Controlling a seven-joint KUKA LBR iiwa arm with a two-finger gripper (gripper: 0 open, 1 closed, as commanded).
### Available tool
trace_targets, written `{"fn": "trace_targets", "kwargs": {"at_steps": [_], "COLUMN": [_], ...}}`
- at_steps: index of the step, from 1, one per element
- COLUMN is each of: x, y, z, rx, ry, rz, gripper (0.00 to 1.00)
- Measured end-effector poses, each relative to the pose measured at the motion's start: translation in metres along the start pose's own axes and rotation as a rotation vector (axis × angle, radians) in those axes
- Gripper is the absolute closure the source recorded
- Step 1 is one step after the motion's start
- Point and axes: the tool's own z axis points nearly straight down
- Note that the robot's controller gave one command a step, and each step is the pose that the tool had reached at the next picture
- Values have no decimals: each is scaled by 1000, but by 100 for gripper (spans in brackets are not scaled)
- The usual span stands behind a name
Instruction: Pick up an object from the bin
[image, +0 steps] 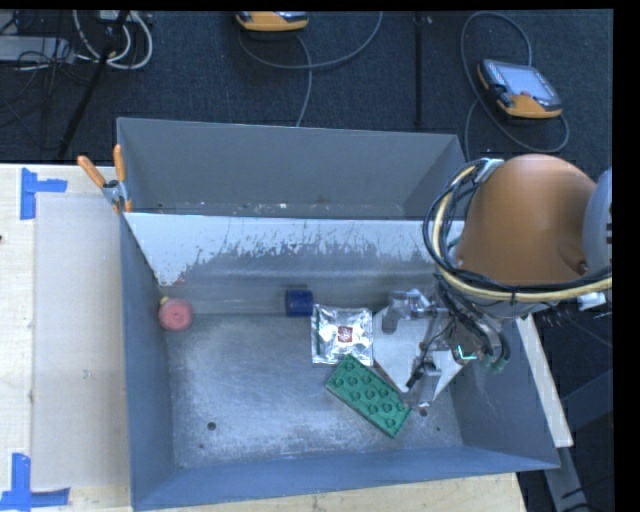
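My gripper (412, 342) hangs low over the right part of the bin, open, with nothing between its fingers. One fingertip (423, 383) is just right of a green studded building plate (368, 396) that lies flat and aslant on the floor. The other fingertip (400, 303) is right of a crinkled silver foil packet (342, 333) with a red mark on its label. The packet's lower edge touches the plate's upper corner.
A small blue block (297, 301) lies by the back wall, left of the packet. A pink round thing (176, 315) sits in the far left corner. The arm's orange dome and cables overhang the bin's right wall.
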Motion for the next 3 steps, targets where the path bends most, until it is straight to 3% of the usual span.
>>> {"fn": "trace_targets", "kwargs": {"at_steps": [1, 2, 3], "x": [-23, -27, -37], "y": [4, 4, -31], "z": [175, 169, 13], "rx": [0, 1, 5], "ry": [-4, -18, -14], "rz": [-157, -156, -586], "gripper": [0, 100, 100]}}
